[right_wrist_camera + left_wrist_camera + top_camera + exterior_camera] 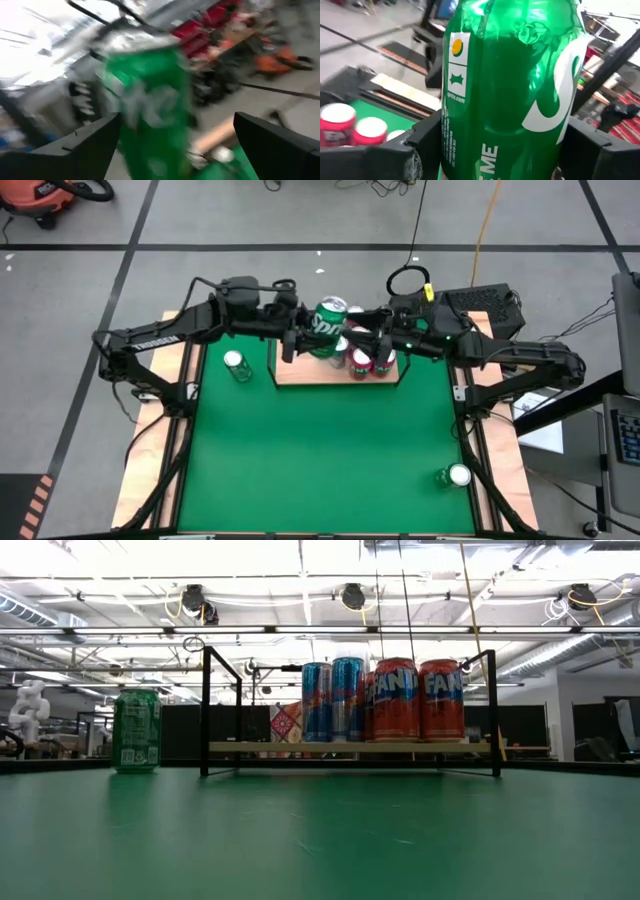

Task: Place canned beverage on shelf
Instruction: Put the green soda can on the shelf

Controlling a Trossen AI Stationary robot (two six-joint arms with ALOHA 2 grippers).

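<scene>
Green and tilted, a Sprite can (pixel 327 328) hangs in the air above the far middle of the table, over the left half of the shelf (pixel 300 372). The left gripper (pixel 303 338) clamps it: in the left wrist view the can (pixel 510 90) fills the space between the two dark fingers (pixel 427 142), which press against its sides. The right gripper (pixel 372 335) is just beside the can on its right, above the cans already on the shelf, with its fingers (pixel 85 145) spread wide and apart from the can (pixel 150 110), which stands out beyond them in the right wrist view. The shelf is a light-wood board inside a thin black rail at the far edge of the green table (pixel 320 450). On its right half stand several red Fanta cans (pixel 419 700) and two slim blue cans (pixel 333 700), close together; a flat red-patterned thing (pixel 286 723) shows in the background beyond the shelf in the low view. The left part of the board is bare. A second green can (pixel 237 366) stands upright on the table just left of the shelf, and a third green can (pixel 455 476) stands alone at the near right of the table, well apart from the rest.
</scene>
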